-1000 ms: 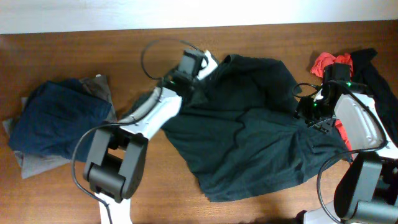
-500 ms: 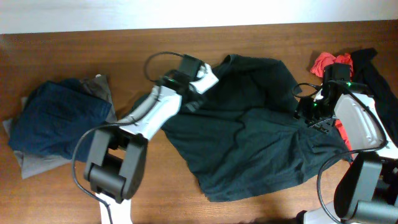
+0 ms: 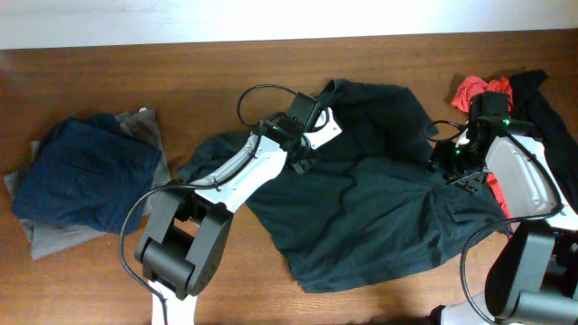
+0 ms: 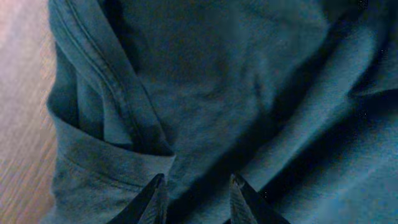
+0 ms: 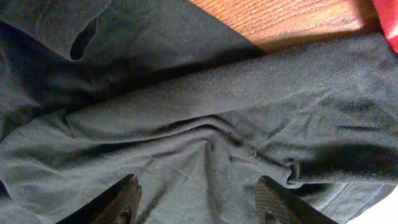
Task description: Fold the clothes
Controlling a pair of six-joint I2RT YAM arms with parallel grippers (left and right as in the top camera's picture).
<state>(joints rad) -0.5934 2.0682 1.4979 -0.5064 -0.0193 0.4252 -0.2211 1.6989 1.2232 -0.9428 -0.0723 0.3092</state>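
Fingers [image 4: 153, 198] of the left gripper [image 3: 310, 129] are seen parted, nothing pinched, above the dark green shirt [image 3: 361, 208] spread mid-table; its sleeve fold [image 4: 106, 149] lies just beside them (right gripper [image 5: 198, 202], also parted, is held over the shirt's opposite edge).

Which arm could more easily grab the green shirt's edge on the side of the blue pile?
Left, probably. The left gripper hangs with jaws apart over a hem on that side of the dark green shirt; the right gripper hovers over the shirt's opposite side.
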